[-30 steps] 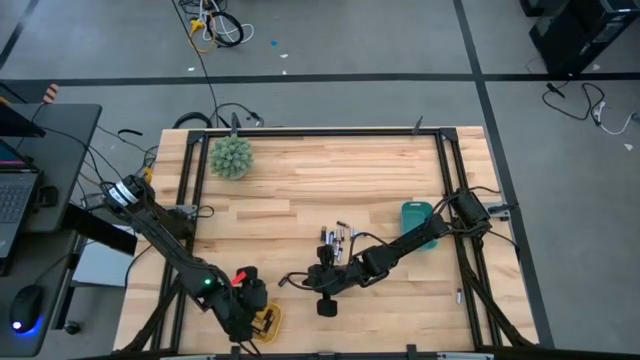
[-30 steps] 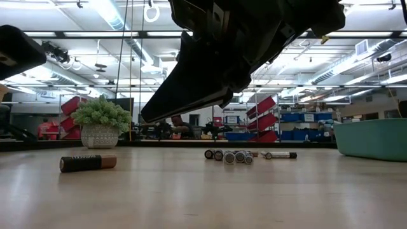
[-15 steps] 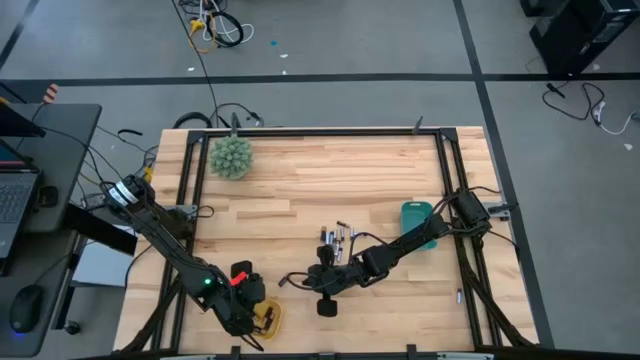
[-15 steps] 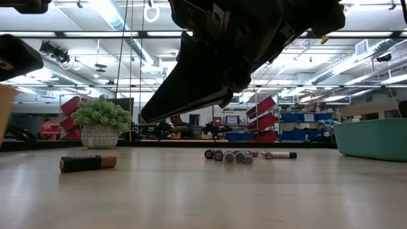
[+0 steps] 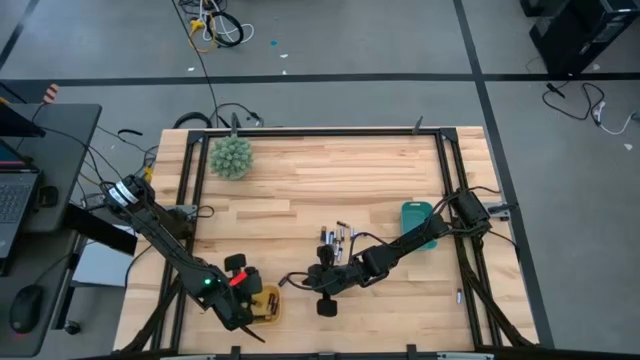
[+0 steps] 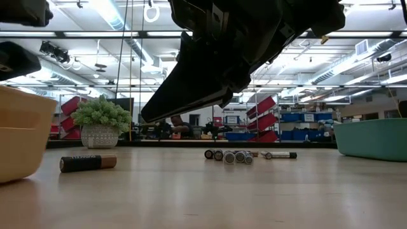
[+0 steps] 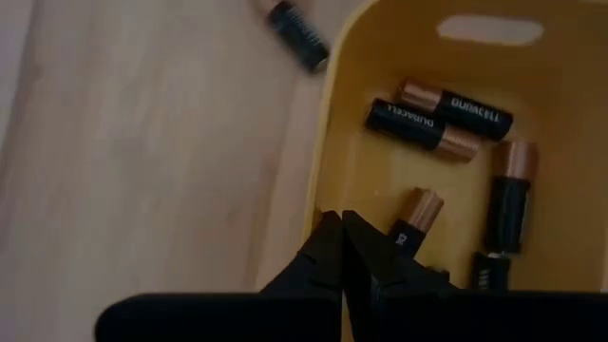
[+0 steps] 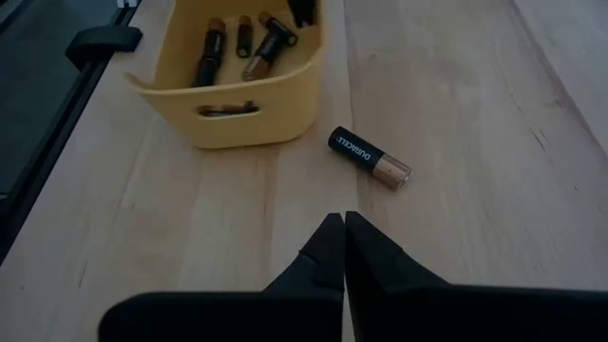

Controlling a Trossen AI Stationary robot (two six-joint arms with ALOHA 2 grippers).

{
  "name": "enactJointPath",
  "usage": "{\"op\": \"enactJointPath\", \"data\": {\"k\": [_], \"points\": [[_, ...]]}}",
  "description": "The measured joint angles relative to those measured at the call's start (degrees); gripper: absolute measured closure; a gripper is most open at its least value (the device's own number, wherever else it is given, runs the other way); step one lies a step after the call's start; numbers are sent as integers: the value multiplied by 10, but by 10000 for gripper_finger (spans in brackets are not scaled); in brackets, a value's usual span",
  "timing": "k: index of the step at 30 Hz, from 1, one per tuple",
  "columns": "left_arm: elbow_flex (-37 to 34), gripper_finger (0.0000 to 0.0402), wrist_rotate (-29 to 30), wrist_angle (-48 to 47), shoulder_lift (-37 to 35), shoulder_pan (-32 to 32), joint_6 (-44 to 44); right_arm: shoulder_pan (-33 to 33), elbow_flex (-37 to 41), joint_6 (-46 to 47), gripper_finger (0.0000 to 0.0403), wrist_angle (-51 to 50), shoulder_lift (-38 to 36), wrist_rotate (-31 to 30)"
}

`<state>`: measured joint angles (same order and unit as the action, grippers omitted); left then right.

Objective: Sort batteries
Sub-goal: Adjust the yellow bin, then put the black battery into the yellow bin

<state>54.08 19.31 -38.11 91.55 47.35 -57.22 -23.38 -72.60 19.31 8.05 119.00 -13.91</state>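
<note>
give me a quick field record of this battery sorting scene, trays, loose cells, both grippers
yellow tray: near left arm, holds several black-and-copper batteries
loose battery: on the wood just beside the yellow tray
battery cluster: mid-table, unsorted
teal tray: right side of the table, contents not visible
left gripper: shut, empty, over the yellow tray's rim
right gripper: shut, empty, above the table near the loose battery
green plant: far left corner

Bright even overhead strip lighting, soft faint shadows, wrist views slightly blurred up close
</note>
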Motion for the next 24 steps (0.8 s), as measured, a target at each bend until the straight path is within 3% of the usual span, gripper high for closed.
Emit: {"op": "enactJointPath", "data": {"k": [10, 16, 24], "points": [[0, 401, 0, -2, 0, 5, 0, 14, 0, -51, 399, 17, 0, -12], [0, 401, 10, 36, -2, 8, 37, 40, 0, -79, 369, 53, 0, 13], [0, 401, 97, 37, -42, 29, 53, 45, 0, -133, 327, 92, 0, 19]]}}
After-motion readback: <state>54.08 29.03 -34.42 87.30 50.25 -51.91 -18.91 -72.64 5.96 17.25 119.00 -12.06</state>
